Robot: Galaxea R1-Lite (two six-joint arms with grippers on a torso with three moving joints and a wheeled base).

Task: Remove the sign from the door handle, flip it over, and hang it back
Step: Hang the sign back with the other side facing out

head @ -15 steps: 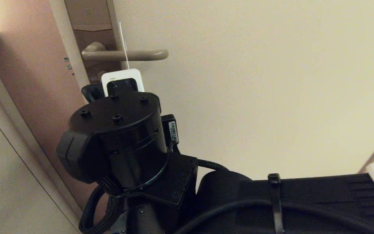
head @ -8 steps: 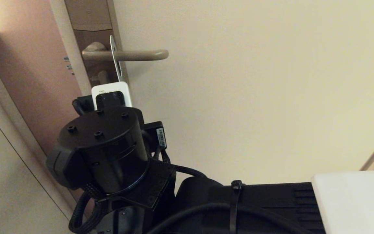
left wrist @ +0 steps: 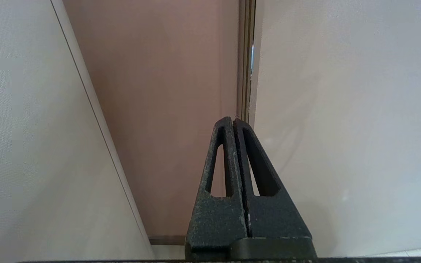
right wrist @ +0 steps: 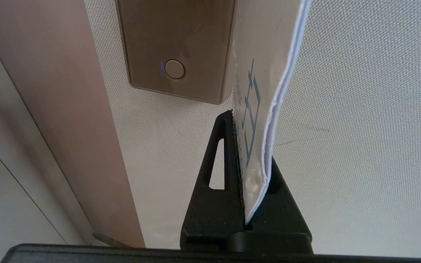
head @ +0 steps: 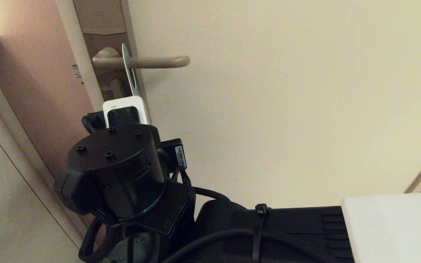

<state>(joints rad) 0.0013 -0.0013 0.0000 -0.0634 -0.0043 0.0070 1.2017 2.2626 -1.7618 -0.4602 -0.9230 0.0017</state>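
Observation:
The door handle (head: 148, 62) is a beige lever on a tall brown plate (head: 102, 22). The sign (head: 129, 71) shows edge-on as a thin pale strip. It crosses the lever close to the plate, and its top end rises just above the bar. My right gripper (right wrist: 249, 146) is shut on the sign's lower end. In the right wrist view the sign (right wrist: 265, 65) stands up between the fingers, its off-white face with blue print turned to one finger (right wrist: 217, 175). In the head view the right wrist housing (head: 117, 171) hides the fingers. My left gripper (left wrist: 233, 122) is shut and empty, parked low by the door frame.
The cream door (head: 287, 91) fills the right of the head view. A brown frame (head: 38, 84) and a pale wall panel (head: 2, 190) lie to the left. The plate's lower end (right wrist: 175, 47) carries a round button (right wrist: 174, 69). A white robot part (head: 393, 226) shows at the bottom right.
My right arm has moved down and to the left with the sign. The sign slid along the lever toward the plate, and its top has dropped to just above the bar.

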